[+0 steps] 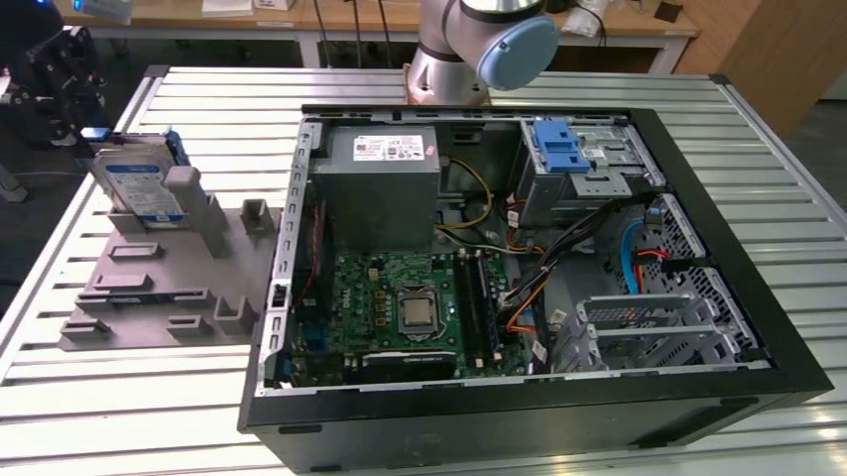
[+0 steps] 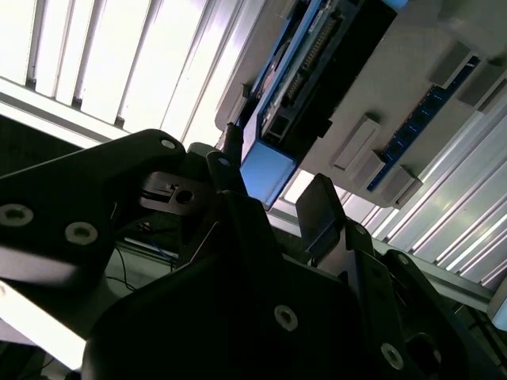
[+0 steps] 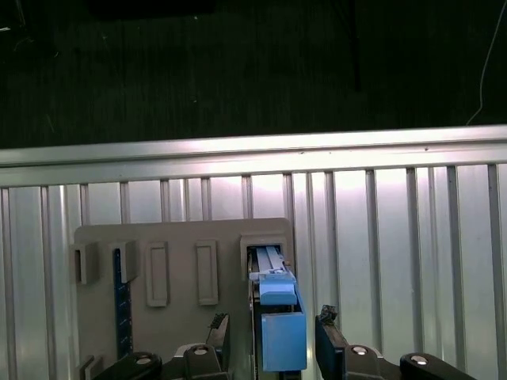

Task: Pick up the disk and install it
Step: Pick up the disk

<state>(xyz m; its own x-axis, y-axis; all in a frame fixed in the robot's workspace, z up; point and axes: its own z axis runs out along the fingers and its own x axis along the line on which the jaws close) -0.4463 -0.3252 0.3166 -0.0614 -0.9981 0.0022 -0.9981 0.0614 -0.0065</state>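
Exterior view: disk (image 1: 142, 186) stands in rack (image 1: 149, 290) beside case (image 1: 530, 421).

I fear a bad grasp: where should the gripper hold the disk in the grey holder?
Take the disk at its exposed blue-framed end, a finger on each broad face, coming in from that end: it stands on edge in a slot of the grey holder.

**No print legible on either label**

In the exterior view the disk (image 1: 138, 186) carried a white-and-blue label (image 1: 143, 194), its lettering too small to make out; the grey power supply box (image 1: 380, 198) bore a white sticker (image 1: 387, 149) with dark rows of text and marks, likewise unreadable; no word, number or sign could be told anywhere.
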